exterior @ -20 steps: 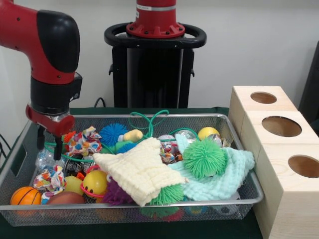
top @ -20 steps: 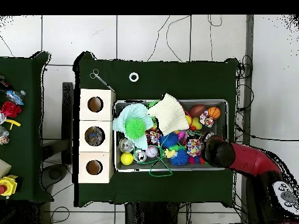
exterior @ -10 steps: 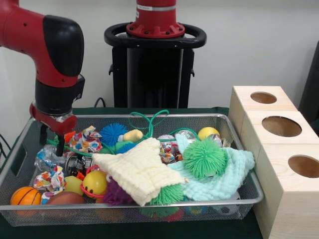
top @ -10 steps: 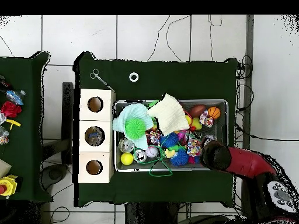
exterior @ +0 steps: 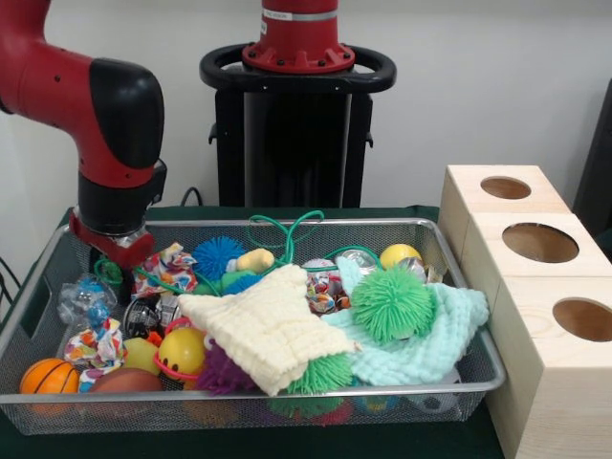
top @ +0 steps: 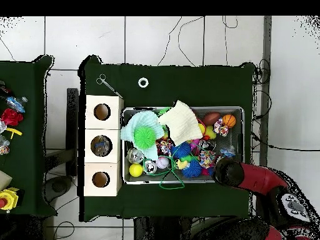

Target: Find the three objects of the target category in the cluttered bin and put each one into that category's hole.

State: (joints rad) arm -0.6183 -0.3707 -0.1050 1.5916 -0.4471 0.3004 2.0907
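Observation:
A wire mesh bin (exterior: 449, 387) holds a heap of toys. Among them are a blue spiky ball (exterior: 218, 256), a green spiky ball (exterior: 392, 301), a purple spiky ball (exterior: 225, 373), a yellow ball (exterior: 400, 254), a small basketball (exterior: 48, 376) and patterned fabric bundles (exterior: 163, 271). A cream cloth (exterior: 268, 325) and a mint cloth (exterior: 430, 344) cover the middle. Three wooden boxes (exterior: 540, 287) with round holes stand to the right. My gripper (exterior: 110, 273) hangs open in the bin's far left corner, just left of a fabric bundle and over a green cord. In the overhead view the arm (top: 228, 170) hides it.
Crumpled clear plastic (exterior: 84, 298) lies by the bin's left wall, below the gripper. Overhead, scissors (top: 106, 82) and a tape ring (top: 143, 82) lie on the green table beyond the bin (top: 181, 109). A side table with small objects (top: 9, 115) stands at the left edge.
The arm has shifted right in the front view and sunk a little lower into the bin's far left corner. The green cord and clear plastic by the gripper have shifted; most other toys have not moved.

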